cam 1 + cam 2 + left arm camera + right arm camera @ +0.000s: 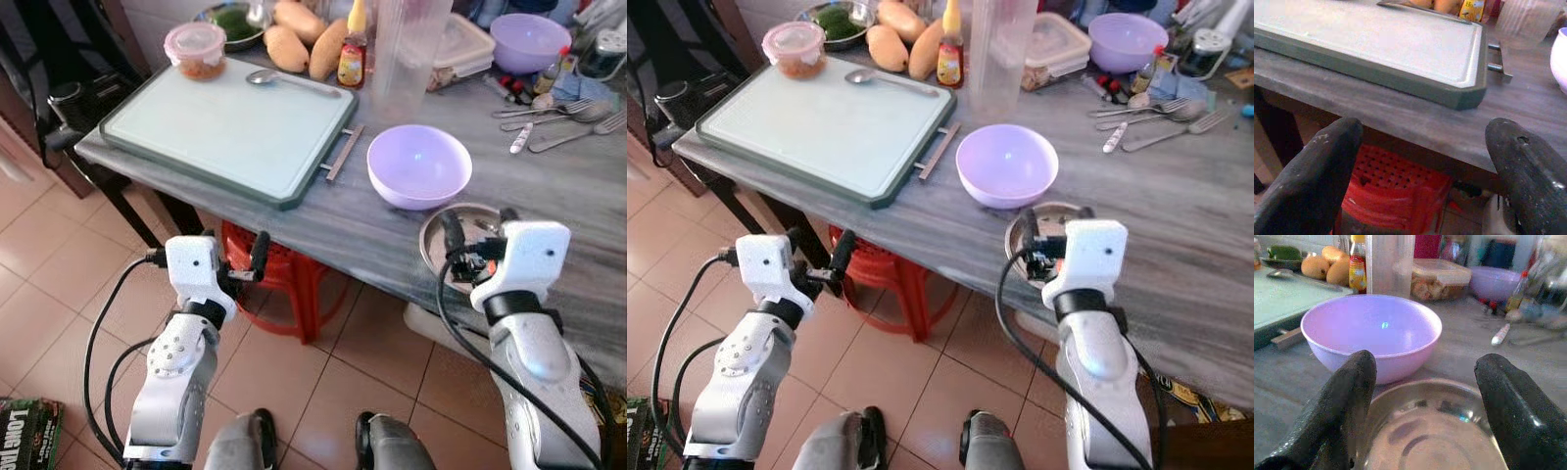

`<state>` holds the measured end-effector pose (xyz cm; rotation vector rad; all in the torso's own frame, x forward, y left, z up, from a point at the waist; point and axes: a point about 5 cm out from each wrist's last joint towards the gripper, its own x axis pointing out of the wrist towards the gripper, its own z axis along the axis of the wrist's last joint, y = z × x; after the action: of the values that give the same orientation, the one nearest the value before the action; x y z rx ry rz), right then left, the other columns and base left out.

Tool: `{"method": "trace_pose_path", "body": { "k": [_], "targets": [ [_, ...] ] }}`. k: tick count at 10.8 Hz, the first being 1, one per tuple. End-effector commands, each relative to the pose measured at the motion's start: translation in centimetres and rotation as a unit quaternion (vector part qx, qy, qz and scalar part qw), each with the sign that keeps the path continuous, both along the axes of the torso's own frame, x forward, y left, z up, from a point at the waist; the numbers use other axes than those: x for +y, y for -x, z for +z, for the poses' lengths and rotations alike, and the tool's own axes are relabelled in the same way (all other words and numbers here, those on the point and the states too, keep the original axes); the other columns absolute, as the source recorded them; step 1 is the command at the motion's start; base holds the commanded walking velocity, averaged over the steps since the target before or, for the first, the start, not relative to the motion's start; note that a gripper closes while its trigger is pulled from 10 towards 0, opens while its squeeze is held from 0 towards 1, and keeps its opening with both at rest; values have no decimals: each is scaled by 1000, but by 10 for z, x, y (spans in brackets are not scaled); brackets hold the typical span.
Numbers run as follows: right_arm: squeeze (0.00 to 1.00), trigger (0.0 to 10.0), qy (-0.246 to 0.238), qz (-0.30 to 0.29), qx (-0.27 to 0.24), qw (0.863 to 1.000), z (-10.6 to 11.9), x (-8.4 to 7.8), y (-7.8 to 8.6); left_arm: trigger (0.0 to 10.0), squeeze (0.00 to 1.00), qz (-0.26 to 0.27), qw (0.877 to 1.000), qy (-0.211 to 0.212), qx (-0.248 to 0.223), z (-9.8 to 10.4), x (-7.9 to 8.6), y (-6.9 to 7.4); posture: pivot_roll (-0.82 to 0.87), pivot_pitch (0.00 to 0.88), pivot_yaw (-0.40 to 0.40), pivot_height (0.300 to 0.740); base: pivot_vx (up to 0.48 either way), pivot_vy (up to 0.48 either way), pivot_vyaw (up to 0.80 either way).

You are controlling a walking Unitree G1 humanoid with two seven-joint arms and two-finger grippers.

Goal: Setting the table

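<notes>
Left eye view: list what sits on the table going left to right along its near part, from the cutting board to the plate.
Green-rimmed cutting board → its metal handle → near purple bowl → steel plate, with the open right claw over it.

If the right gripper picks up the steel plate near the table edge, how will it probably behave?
The steel plate looks rigid and thin, so probably light. Its shiny surface may slip between the fingers of the open right gripper. It is shallow and sits close to the purple bowl, so pushing it could nudge the bowl.
</notes>
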<state>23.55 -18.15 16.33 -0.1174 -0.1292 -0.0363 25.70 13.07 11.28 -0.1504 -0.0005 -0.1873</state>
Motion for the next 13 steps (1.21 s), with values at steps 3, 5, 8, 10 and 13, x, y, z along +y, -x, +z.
{"method": "trace_pose_path", "body": {
  "k": [3,5,8,10,13],
  "targets": [
    [0,10000,13,-32,-4,999,-21,-1,-2,10000,0,24,1000,-10,-1,-6,3,-9,-38,70,43,740,-320,0,0],
    [0,10000,10,-35,7,999,-28,-1,-13,10000,0,42,999,-26,-6,-7,13,-17,-20,52,40,740,-390,0,0],
    [0,10000,17,-66,28,997,-39,-13,-10,10000,0,70,997,-32,12,-14,26,0,-14,50,47,740,-349,0,0],
    [0,10000,42,-64,25,997,-43,-5,-14,10000,0,60,998,-33,0,-14,22,-10,-26,37,36,740,-323,0,0],
    [0,10000,6,-64,36,997,-50,0,-15,10000,0,47,998,-29,2,-13,18,-12,-25,36,54,740,-316,0,0]
  ]
}}
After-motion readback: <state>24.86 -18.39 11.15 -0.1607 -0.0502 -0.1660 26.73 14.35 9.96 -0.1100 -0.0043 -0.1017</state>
